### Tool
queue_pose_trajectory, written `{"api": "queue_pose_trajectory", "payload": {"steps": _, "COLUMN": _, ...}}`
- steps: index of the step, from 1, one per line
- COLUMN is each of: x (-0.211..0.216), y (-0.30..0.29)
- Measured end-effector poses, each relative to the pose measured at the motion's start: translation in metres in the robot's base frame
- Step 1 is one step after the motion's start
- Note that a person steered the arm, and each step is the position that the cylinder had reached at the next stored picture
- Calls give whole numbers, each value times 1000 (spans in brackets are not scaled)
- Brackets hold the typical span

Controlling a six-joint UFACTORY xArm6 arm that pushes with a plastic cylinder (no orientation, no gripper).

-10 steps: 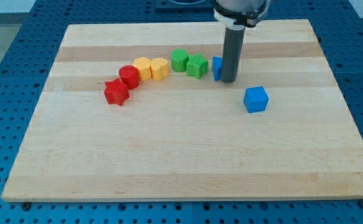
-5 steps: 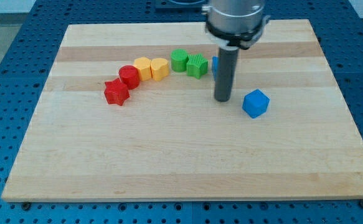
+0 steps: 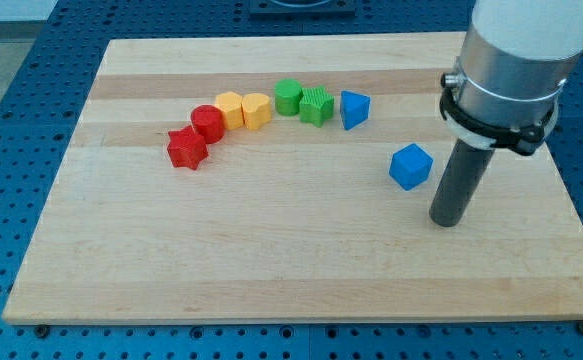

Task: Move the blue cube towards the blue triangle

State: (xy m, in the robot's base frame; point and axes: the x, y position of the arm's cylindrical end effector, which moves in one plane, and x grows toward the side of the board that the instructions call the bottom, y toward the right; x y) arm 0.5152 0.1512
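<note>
The blue cube (image 3: 410,166) lies on the wooden board, right of centre. The blue triangle (image 3: 353,108) lies above and to the left of it, at the right end of a curved row of blocks. My tip (image 3: 447,221) rests on the board just below and to the right of the blue cube, a small gap away from it. The rod rises from the tip toward the view's top right.
The curved row runs left from the blue triangle: two green blocks (image 3: 316,105) (image 3: 288,97), two yellow blocks (image 3: 256,110) (image 3: 230,108), a red cylinder (image 3: 208,123) and a red star (image 3: 187,148). The board's right edge (image 3: 561,170) is near my rod.
My tip has moved from beside the blue triangle down and then across to the lower right of the blue cube. The cube has turned slightly and stayed about where it was.
</note>
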Motion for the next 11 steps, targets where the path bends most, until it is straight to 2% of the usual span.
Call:
{"api": "queue_pose_trajectory", "payload": {"steps": 2, "x": -74, "y": -8}}
{"api": "queue_pose_trajectory", "payload": {"steps": 4, "x": -95, "y": -9}}
{"api": "queue_pose_trajectory", "payload": {"steps": 5, "x": -108, "y": 11}}
{"api": "queue_pose_trajectory", "payload": {"steps": 6, "x": -81, "y": 58}}
{"api": "queue_pose_trajectory", "payload": {"steps": 7, "x": -79, "y": 58}}
{"api": "queue_pose_trajectory", "payload": {"steps": 8, "x": -64, "y": 32}}
{"api": "queue_pose_trajectory", "payload": {"steps": 9, "x": -42, "y": -20}}
{"api": "queue_pose_trajectory", "payload": {"steps": 10, "x": -8, "y": -62}}
{"api": "queue_pose_trajectory", "payload": {"steps": 11, "x": -1, "y": -74}}
